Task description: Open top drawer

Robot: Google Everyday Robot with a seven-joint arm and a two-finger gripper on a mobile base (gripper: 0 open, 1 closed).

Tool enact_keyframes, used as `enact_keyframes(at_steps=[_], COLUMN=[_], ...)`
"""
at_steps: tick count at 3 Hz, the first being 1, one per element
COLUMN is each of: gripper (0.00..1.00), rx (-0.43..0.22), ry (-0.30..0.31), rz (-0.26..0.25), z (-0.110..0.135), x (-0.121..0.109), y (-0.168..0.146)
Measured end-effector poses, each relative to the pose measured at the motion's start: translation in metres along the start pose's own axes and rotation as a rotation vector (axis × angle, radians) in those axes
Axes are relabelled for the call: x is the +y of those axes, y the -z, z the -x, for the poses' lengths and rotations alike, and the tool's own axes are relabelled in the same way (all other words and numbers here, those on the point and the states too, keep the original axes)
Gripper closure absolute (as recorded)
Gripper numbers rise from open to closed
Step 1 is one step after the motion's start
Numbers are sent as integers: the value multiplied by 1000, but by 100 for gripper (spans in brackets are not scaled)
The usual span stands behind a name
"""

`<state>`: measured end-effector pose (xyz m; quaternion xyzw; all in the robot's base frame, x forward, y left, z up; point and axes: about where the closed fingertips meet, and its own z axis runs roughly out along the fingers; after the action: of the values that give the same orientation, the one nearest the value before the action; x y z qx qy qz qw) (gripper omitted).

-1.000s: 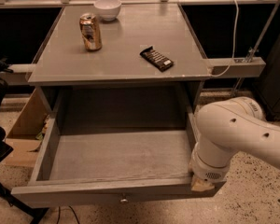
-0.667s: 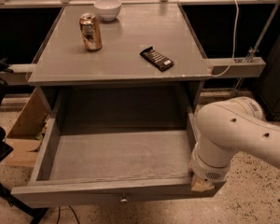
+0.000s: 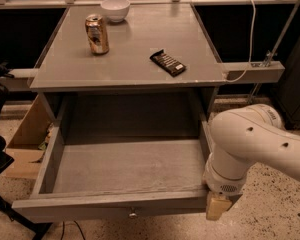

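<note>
The top drawer (image 3: 125,166) is a wide grey drawer, pulled far out from under the grey tabletop, and its grey box interior shows nothing inside. A small round metal knob (image 3: 133,214) sits at the centre of its front panel (image 3: 90,207). My gripper (image 3: 216,208) hangs at the end of the white arm (image 3: 250,144), down against the front right corner of the drawer. The arm's wrist hides that corner.
On the grey tabletop (image 3: 135,64) stand a soda can (image 3: 97,34), a white bowl (image 3: 115,9) and a dark snack bar (image 3: 168,62). A cardboard box (image 3: 25,139) lies on the floor at the left. A rail with a white cable (image 3: 250,71) runs at the right.
</note>
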<state>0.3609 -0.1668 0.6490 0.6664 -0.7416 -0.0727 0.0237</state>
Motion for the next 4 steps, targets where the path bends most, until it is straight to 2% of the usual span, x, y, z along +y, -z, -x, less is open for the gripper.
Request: enact_keyframes(at_steps=[1,2,3,4], gripper=[0,0,0,0], rx=[0,6,36,66], ry=[0,-3,-15,-24], rz=[0,-12,-37,-85], z=[0,-1,-3,-5], x=[0,-4,-15,-22], y=[0,9,42,96])
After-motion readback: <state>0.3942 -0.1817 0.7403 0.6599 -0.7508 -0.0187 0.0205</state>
